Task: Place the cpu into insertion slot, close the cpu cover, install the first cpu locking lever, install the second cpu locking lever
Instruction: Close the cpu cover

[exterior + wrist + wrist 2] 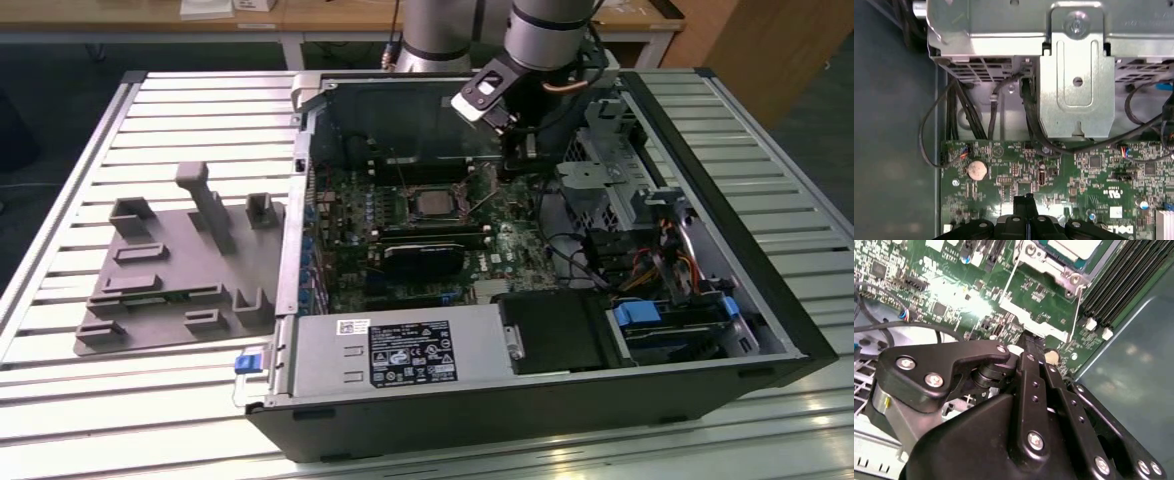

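The gripper [521, 172] is seen in the upper centre of the exterior view, lowered into the open computer case [787, 345] that is set on a slatted table [107, 420]. Its black fingers [1023, 204] are shown pressed together in both wrist views, and nothing can be made out between them. The cpu [435, 204] is seated in the insertion slot [411, 197], towards the exterior view's left of the gripper and a little lower in the frame, near it but apart. In the second wrist view the cpu's pale top is framed by silvery metal beyond the fingertips. The fingertips are held low over the green circuit board [510, 240], just beside the socket.
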Motion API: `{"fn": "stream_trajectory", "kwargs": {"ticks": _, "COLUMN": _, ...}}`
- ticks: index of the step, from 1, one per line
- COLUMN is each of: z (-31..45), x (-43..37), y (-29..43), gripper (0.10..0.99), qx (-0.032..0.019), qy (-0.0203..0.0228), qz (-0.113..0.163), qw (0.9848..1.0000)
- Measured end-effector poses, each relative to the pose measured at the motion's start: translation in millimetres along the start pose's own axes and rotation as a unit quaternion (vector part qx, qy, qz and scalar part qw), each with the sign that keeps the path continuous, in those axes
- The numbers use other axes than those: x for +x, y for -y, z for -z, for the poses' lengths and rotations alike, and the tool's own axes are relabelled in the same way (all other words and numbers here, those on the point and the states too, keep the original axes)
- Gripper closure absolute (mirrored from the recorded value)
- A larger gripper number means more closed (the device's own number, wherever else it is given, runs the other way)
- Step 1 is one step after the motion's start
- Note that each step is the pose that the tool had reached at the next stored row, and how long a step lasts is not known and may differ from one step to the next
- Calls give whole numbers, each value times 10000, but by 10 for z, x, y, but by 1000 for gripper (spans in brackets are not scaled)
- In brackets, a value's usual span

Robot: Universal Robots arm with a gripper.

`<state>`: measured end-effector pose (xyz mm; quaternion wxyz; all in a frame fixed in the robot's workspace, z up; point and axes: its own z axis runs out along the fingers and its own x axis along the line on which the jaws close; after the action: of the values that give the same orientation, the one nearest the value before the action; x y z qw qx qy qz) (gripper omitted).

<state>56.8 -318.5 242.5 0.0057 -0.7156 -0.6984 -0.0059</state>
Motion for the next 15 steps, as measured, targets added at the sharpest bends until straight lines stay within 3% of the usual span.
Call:
{"fn": "stream_trajectory", "kwargs": {"ticks": 2, "z": -1, "x": 0, "y": -1, "gripper": 984, "qx": 46, "qy": 4, "qz": -1, "qw": 10000}}
{"fn": "stream_trajectory", "kwargs": {"ticks": 4, "z": -4, "x": 1, "y": -2, "gripper": 984, "qx": 142, "qy": 19, "qz": -3, "qw": 9999}}
{"fn": "stream_trajectory", "kwargs": {"ticks": 5, "z": -6, "x": 0, "y": -6, "gripper": 984, "qx": 401, "qy": 52, "qz": -6, "qw": 9992}}
{"fn": "stream_trajectory", "kwargs": {"ticks": 7, "z": -7, "x": 0, "y": -8, "gripper": 984, "qx": 470, "qy": 57, "qz": -7, "qw": 9989}}
{"fn": "stream_trajectory", "kwargs": {"ticks": 15, "z": -7, "x": -2, "y": 82, "gripper": 984, "qx": 471, "qy": 57, "qz": -8, "qw": 9989}}
